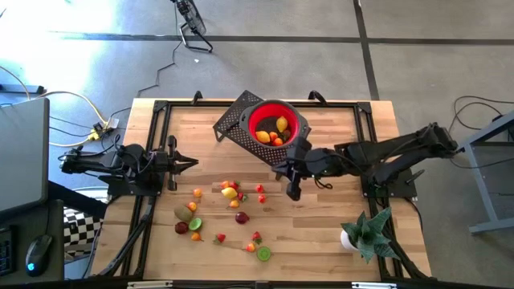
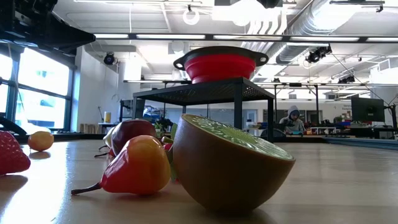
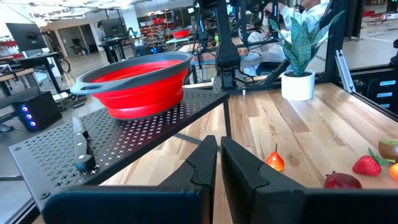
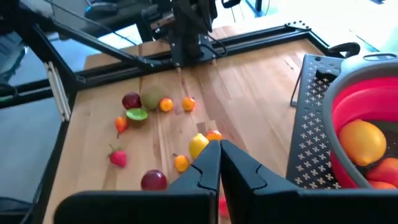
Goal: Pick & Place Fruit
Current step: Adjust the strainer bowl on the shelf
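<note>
A red bowl [image 1: 259,119] stands on a black perforated stand [image 1: 233,122] at the table's far middle, with a yellow fruit [image 1: 282,124] and some orange ones inside. Several small toy fruits [image 1: 230,193] lie scattered on the wood nearer the front, among them a halved kiwi [image 2: 230,162] and a strawberry [image 2: 9,152]. My right gripper [image 1: 293,193] is shut and empty; it hovers just near of the stand, right of the scattered fruit [image 4: 198,144]. My left gripper [image 1: 191,163] is shut and waits at the table's left side, facing the stand [image 3: 124,143].
A spiky green plant in a white pot [image 1: 363,233] stands at the near right corner. Black rails [image 1: 152,128] frame the table edges. Bare wood lies between the right gripper and the plant. A person sits at a desk in the room behind [image 2: 291,118].
</note>
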`<action>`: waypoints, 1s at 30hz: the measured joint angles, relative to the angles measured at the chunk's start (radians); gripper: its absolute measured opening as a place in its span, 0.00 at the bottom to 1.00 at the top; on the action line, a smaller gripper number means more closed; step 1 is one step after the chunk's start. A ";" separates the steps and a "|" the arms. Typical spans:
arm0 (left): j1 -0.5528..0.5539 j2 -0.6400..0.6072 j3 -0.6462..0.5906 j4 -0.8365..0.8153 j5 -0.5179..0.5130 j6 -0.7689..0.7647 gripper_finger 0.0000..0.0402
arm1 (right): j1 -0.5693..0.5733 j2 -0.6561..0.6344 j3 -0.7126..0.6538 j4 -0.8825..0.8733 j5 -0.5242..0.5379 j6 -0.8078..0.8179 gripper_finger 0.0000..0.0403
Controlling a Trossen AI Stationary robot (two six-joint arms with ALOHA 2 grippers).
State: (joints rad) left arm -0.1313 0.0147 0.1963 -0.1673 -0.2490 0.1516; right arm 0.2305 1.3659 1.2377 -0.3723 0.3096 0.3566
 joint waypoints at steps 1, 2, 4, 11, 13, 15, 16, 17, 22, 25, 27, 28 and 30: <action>0.000 0.000 0.000 0.000 0.000 0.000 0.05 | 0.008 0.000 0.000 0.004 0.008 0.009 0.01; 0.000 0.000 0.000 0.000 0.000 0.000 0.05 | 0.015 0.000 0.000 0.007 0.014 0.016 0.01; 0.000 0.000 0.000 0.000 0.000 0.000 0.05 | 0.027 0.000 0.000 0.011 0.014 0.031 0.01; 0.000 0.000 0.000 0.000 0.000 0.032 0.05 | 0.057 0.013 0.000 0.019 0.064 0.096 0.01; 0.000 0.000 0.000 0.000 0.000 0.036 0.05 | 0.067 0.016 -0.001 0.014 0.077 0.119 0.01; 0.000 0.000 0.000 0.000 0.000 0.048 0.05 | 0.071 0.028 -0.001 0.025 0.083 0.146 0.01; 0.000 0.000 0.000 0.000 0.000 0.054 0.05 | 0.071 0.031 0.000 0.029 0.084 0.159 0.01; 0.000 0.000 0.000 0.000 0.000 0.056 0.05 | 0.074 0.034 0.000 0.026 0.084 0.169 0.01; 0.000 0.000 0.000 0.000 0.000 0.061 0.05 | 0.084 0.060 0.000 0.060 0.084 0.200 0.01; 0.000 0.000 0.000 0.000 0.000 0.071 0.05 | 0.091 0.076 -0.001 0.091 0.083 0.201 0.01; 0.000 0.000 0.000 0.000 0.000 0.085 0.05 | 0.093 0.086 0.001 0.113 0.080 0.199 0.01; 0.000 0.000 0.000 0.000 0.000 0.086 0.05 | 0.099 0.089 0.000 0.111 0.080 0.198 0.01; 0.000 0.000 0.000 0.000 0.000 0.087 0.05 | 0.104 0.098 -0.001 0.123 0.079 0.198 0.01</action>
State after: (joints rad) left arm -0.1311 0.0150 0.1963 -0.1668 -0.2490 0.2389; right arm 0.3344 1.4643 1.2366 -0.2491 0.3883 0.5542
